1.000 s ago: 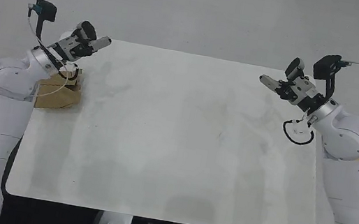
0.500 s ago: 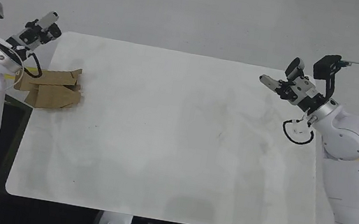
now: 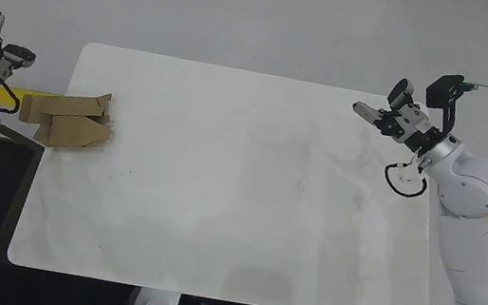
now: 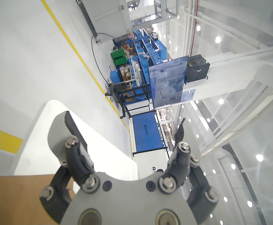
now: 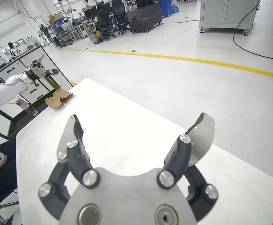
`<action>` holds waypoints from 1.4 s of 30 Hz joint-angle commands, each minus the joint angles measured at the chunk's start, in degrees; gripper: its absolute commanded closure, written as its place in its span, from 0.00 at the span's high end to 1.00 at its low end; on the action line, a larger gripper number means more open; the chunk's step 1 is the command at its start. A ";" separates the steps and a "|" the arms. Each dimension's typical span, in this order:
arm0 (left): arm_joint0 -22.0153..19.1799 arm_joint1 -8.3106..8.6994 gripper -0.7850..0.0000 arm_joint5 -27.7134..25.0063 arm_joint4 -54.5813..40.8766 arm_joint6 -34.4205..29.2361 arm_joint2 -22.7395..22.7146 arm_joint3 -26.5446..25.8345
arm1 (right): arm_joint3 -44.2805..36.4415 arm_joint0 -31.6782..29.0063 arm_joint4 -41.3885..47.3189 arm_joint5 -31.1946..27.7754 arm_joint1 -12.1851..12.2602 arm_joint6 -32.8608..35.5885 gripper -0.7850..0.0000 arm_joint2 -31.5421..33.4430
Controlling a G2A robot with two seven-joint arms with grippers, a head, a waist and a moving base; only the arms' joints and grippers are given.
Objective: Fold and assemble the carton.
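Note:
A brown cardboard carton (image 3: 66, 121), partly folded, lies on the left edge of the white table (image 3: 238, 190) and overhangs it slightly. It also appears far off in the right wrist view as the carton (image 5: 58, 99), and as a brown flap, the carton (image 4: 25, 191), under the left wrist. My left gripper (image 3: 7, 38) hangs off the table, to the left of and beyond the carton, open and holding nothing (image 4: 124, 127). My right gripper (image 3: 379, 99) stands open with nothing in it over the table's far right corner (image 5: 138, 125). The left gripper (image 5: 45, 71) is seen apart from the carton.
A dark, green-rimmed bin (image 3: 10, 173) stands beside the table's left edge, below the carton. A purple-topped bottle (image 5: 26, 106) stands by that bin (image 5: 12, 123). Bare white tabletop lies between the carton and my right arm.
My left arm has drawn back from over the carton to the left, off the table, leaving the carton lying in place. The right arm has not moved.

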 commanded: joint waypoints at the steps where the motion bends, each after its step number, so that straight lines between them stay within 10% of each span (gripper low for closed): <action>1: 0.60 0.23 1.00 0.40 0.09 0.66 -0.78 0.64 | 0.00 0.00 0.00 0.00 0.00 0.00 1.00 0.00; 29: 18.46 0.70 1.00 9.89 11.24 17.57 -4.34 -8.36 | 0.00 0.00 0.00 0.00 0.00 0.00 1.00 0.00; 42: 19.93 0.95 1.00 17.08 10.56 8.83 -4.17 -8.78 | 0.00 0.00 0.00 0.00 0.00 0.00 1.00 0.00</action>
